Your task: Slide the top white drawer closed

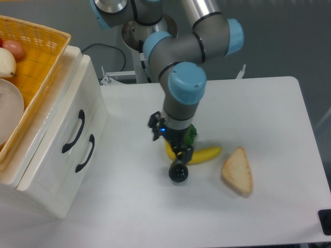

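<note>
The cream-white cabinet stands at the left edge of the table. The top white drawer with its black curved handle sits flush with the cabinet front, level with the lower drawer and its handle. My gripper hangs well to the right of the cabinet, over the banana and the green pepper. Its fingers are spread apart, open, with nothing held between them.
A black ball lies just below the gripper. A slice of bread lies further right. A yellow wicker basket holding an onion and a white plate rests on top of the cabinet.
</note>
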`<action>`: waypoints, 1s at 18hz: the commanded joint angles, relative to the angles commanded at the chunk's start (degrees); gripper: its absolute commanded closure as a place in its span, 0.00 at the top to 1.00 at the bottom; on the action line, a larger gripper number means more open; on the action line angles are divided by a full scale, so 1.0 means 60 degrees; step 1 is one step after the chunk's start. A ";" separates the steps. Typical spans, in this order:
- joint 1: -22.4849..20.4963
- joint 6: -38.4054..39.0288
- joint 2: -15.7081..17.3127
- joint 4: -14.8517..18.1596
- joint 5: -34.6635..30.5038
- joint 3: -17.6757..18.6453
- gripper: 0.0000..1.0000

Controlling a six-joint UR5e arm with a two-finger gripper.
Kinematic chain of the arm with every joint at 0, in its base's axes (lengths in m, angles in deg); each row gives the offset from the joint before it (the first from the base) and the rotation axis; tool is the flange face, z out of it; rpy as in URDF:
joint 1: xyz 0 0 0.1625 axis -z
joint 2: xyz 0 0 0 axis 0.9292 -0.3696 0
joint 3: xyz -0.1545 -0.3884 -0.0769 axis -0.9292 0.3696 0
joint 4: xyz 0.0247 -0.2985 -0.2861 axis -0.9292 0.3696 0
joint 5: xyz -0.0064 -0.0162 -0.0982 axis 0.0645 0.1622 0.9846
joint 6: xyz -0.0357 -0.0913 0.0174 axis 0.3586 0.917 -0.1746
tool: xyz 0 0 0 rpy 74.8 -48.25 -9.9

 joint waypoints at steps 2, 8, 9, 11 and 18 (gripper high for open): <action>-0.0322 -0.0368 0.0015 0.0029 0.0014 0.0029 1.00; -0.1098 -0.1685 0.0307 0.0263 0.0600 0.0059 1.00; -0.1244 -0.2123 0.0351 0.0307 0.0542 0.0073 1.00; -0.1567 -0.3410 0.0381 0.0322 0.0425 0.0103 1.00; -0.1466 -0.5014 0.0468 0.0308 -0.0058 0.0117 1.00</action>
